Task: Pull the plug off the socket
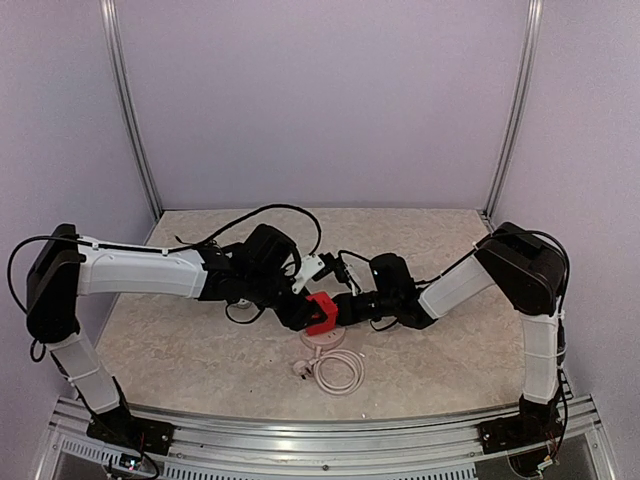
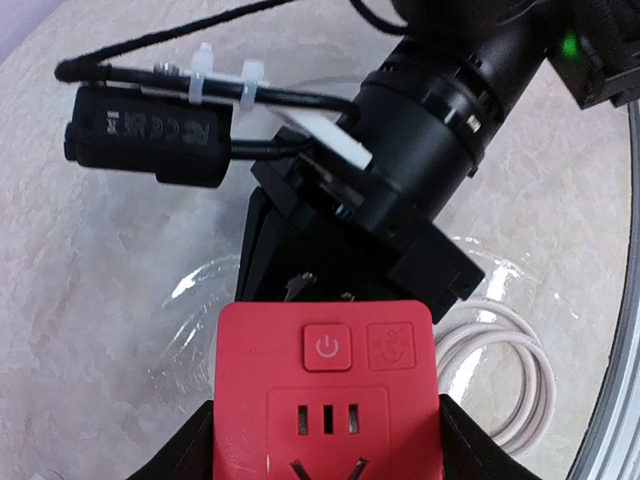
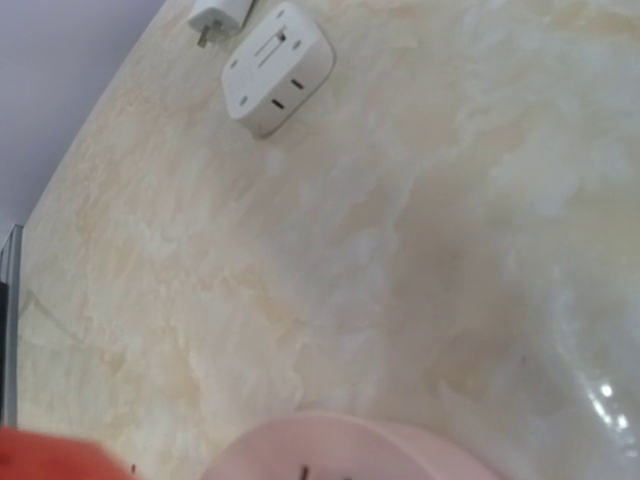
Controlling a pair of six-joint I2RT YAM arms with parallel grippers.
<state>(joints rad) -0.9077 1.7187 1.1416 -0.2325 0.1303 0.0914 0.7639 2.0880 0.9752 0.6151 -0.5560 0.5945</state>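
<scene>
The red cube socket (image 1: 321, 312) is held just above the table between the fingers of my left gripper (image 1: 310, 312). In the left wrist view the socket (image 2: 327, 390) fills the bottom, outlet face and power button up, and the left gripper (image 2: 327, 440) is shut on its two sides. My right gripper (image 1: 345, 308) meets the socket's far side from the right. In the left wrist view its black jaws (image 2: 320, 270) look closed, with two metal prongs (image 2: 300, 285) showing at the socket's far edge. In the right wrist view a pale, pink-tinted round socket body (image 3: 340, 450) sits at the jaws; the fingers are hidden.
A coiled white cable (image 1: 340, 372) with a small plug lies on the table below the socket, and shows at the right of the left wrist view (image 2: 505, 370). A pale round piece (image 1: 322, 340) lies under the socket. A flat white square piece (image 3: 278, 68) and a white charger (image 3: 215, 12) lie nearby.
</scene>
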